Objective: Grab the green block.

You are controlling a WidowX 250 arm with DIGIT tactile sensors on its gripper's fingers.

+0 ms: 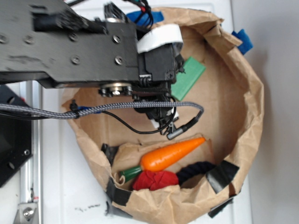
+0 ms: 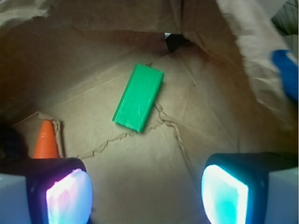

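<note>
The green block [image 2: 138, 97] is a flat medium-green slab lying on the brown paper floor of the bag [image 2: 140, 177]; in the exterior view the green block [image 1: 189, 77] shows partly from under the arm. My gripper [image 2: 146, 193] is open, its two glowing pads wide apart with only bare paper between them. The block lies ahead of the fingertips, slightly left of centre, untouched. In the exterior view the gripper's fingers are hidden by the arm's black body [image 1: 93, 42].
An orange carrot [image 1: 172, 154] with a dark green stem lies near the bag's lower wall, beside a red knot [image 1: 154, 179] and black rope. The carrot's tip [image 2: 46, 140] shows by my left pad. The paper bag's crumpled rim [image 1: 254, 107] rings everything.
</note>
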